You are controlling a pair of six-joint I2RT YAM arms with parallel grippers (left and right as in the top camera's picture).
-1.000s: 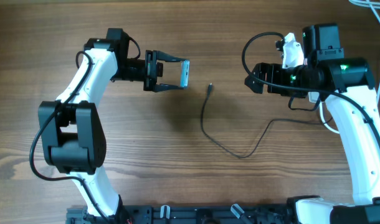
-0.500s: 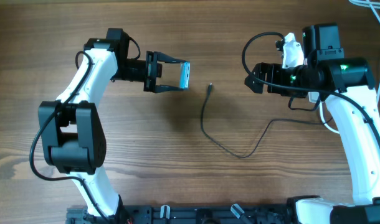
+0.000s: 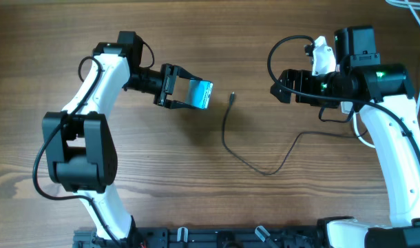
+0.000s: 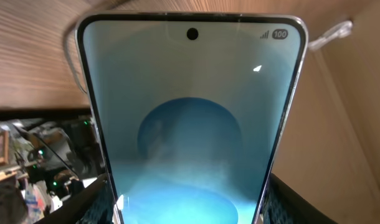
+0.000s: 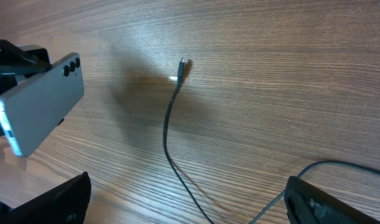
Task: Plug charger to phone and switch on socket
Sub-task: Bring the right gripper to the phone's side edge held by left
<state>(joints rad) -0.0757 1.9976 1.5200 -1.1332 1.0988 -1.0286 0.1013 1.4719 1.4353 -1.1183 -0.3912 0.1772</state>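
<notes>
Left hand (image 3: 184, 93) closed on a slim flat smartphone with a teal-and-white screen (image 3: 200, 94), held clear of the brown wood-grain tabletop (image 3: 196, 193), grey back turned toward the right arm. Just right of it, loose on the wood: thin black charger cable (image 3: 227, 134), small plug tip (image 3: 232, 98) at its far end, only bare wood between tip and phone. Right hand (image 5: 187, 180) spread wide and empty, well right of the tip. Readable on the screen: "100" beside signal bars. Thin white lead (image 3: 411, 8) at the far right corner. Dim clutter beyond the tabletop edge.

L claw (image 3: 194, 94) has rolled w/ phone (image 3: 202, 93), screen now tilted up.
</notes>
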